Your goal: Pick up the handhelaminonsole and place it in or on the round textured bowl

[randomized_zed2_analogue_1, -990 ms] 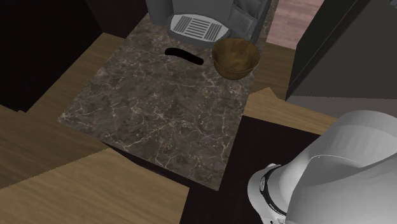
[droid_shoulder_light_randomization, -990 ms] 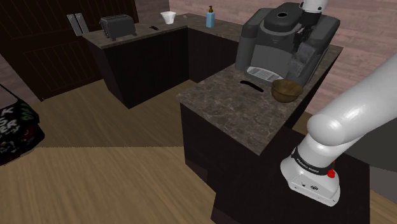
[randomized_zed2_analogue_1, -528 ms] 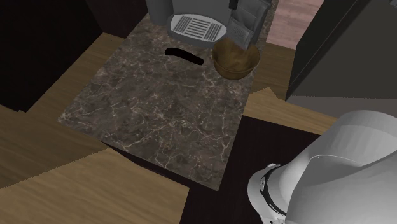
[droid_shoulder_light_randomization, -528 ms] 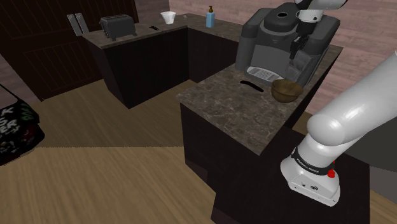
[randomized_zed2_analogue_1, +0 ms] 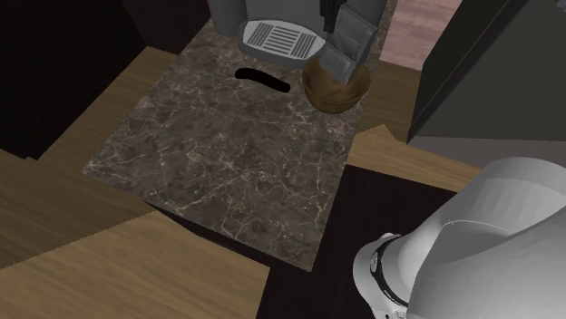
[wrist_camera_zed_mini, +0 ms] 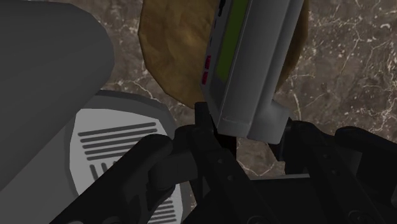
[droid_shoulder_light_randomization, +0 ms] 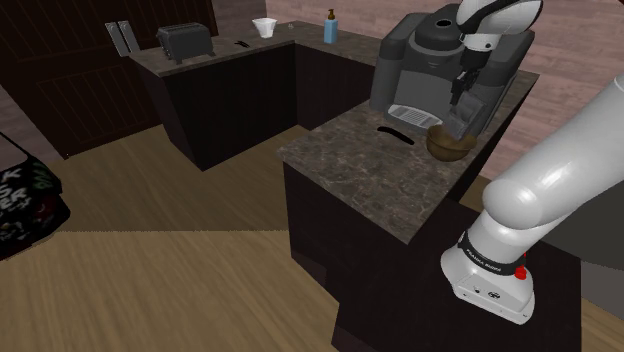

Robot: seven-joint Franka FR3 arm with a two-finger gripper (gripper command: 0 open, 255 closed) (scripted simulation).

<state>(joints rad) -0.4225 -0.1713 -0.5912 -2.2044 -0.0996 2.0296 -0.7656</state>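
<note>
At the shoulder view's far left a dark printed object (droid_shoulder_light_randomization: 18,200) sits on the wooden floor (droid_shoulder_light_randomization: 170,200). On the back counter (droid_shoulder_light_randomization: 215,55), going rightward, stand a black toaster (droid_shoulder_light_randomization: 185,42), a small white cup (droid_shoulder_light_randomization: 264,27) and a blue soap bottle (droid_shoulder_light_randomization: 330,26). The nearer marbled counter (droid_shoulder_light_randomization: 370,170) carries a grey coffee machine (droid_shoulder_light_randomization: 425,60) with a slatted drip tray (randomized_zed2_analogue_1: 280,38). Just in front of that tray lies a slim black curved object (randomized_zed2_analogue_1: 263,80). Right of it sits the brown bowl (randomized_zed2_analogue_1: 337,91), close to the counter's edge. The gripper (droid_shoulder_light_randomization: 462,104) hangs directly above the bowl, pointing down, its black fingers (wrist_camera_zed_mini: 205,127) clamped on one end of the handheld console (wrist_camera_zed_mini: 254,63). The console is a grey slab with a green screen and pink buttons. It slopes down from the claw over the bowl's opening; whether its lower end touches the bowl cannot be told. The white arm (droid_shoulder_light_randomization: 560,170) sweeps down to the stand (droid_shoulder_light_randomization: 488,280) at the shoulder view's lower right.
</note>
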